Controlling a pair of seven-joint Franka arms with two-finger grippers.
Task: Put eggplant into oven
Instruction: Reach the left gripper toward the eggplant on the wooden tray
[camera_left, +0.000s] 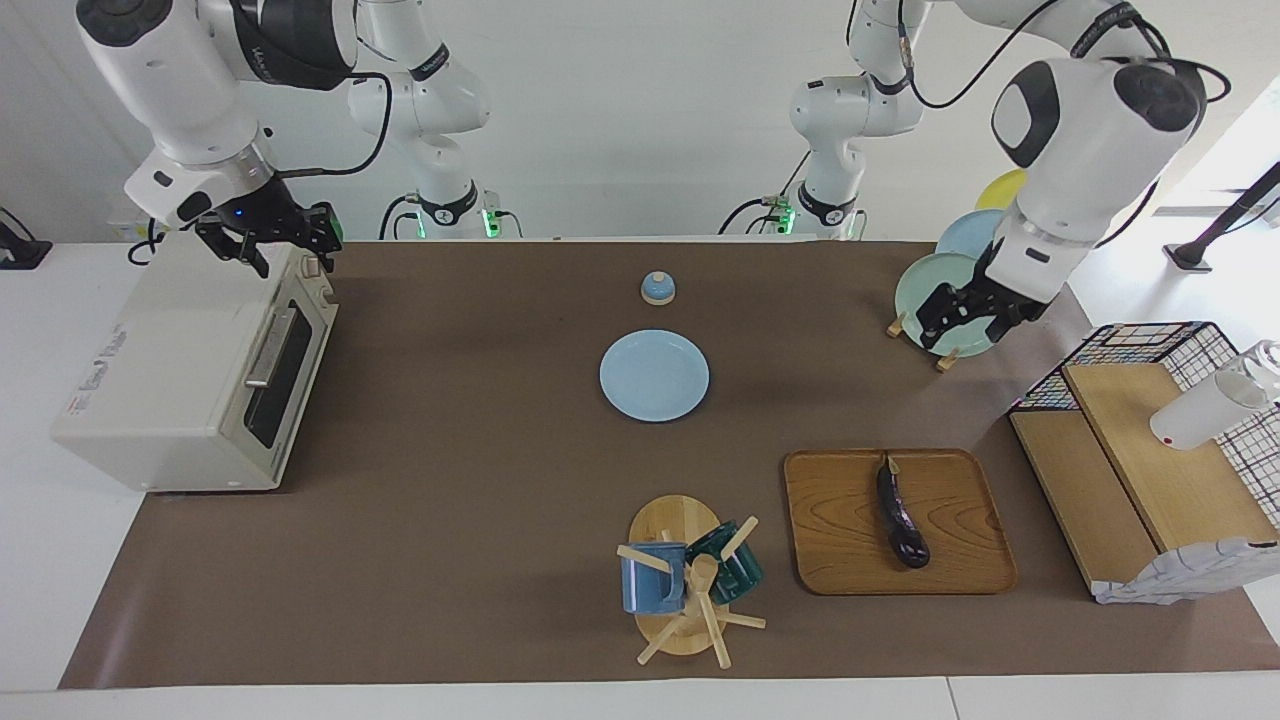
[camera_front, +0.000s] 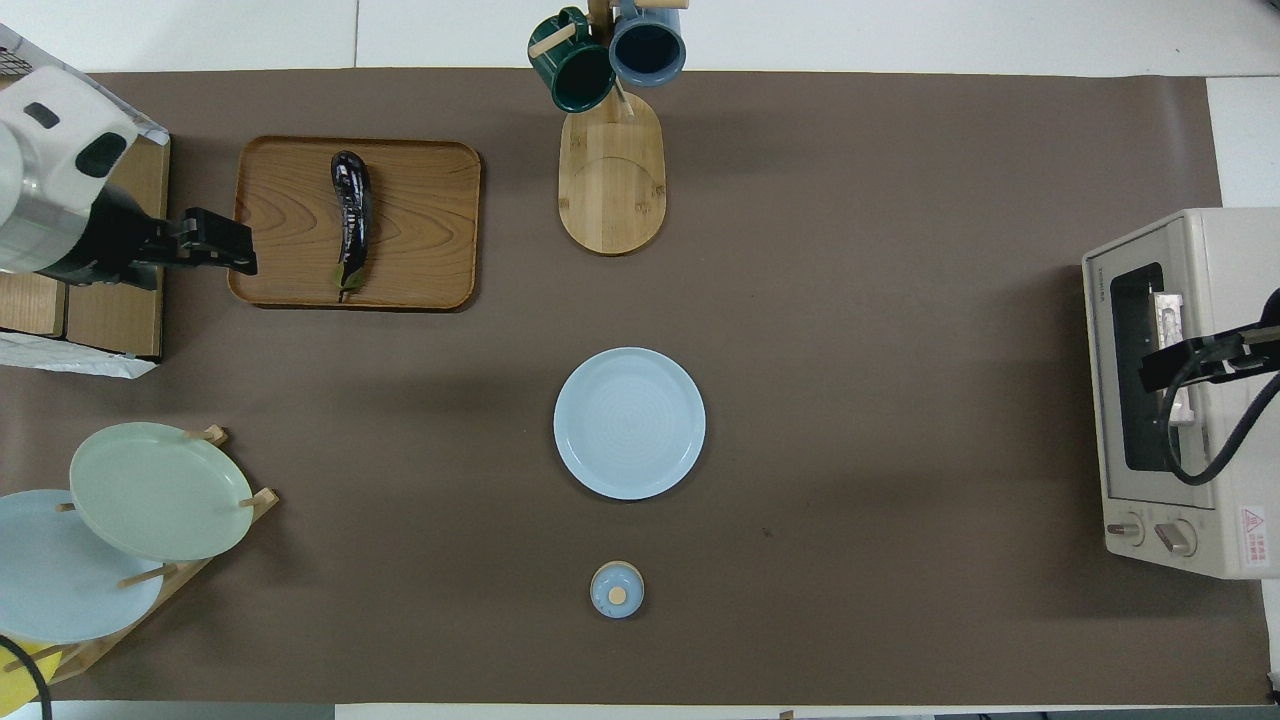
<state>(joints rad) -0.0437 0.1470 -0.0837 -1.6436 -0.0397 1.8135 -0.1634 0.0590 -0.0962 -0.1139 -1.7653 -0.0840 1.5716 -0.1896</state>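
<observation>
Facing view | eggplant (camera_left: 901, 514) crosswise on tray (camera_left: 830, 540), stem toward robots | both tools' state: cannot tell

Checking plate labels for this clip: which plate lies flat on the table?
The light blue plate mid-table, beside the small blue lid. The green plate and the other plates stand in the wooden rack.

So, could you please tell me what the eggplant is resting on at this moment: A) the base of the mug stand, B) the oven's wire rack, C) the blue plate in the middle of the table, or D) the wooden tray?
D: the eggplant lies flat on the wooden tray, with neither gripper touching it, and the oven door is shut.
</observation>
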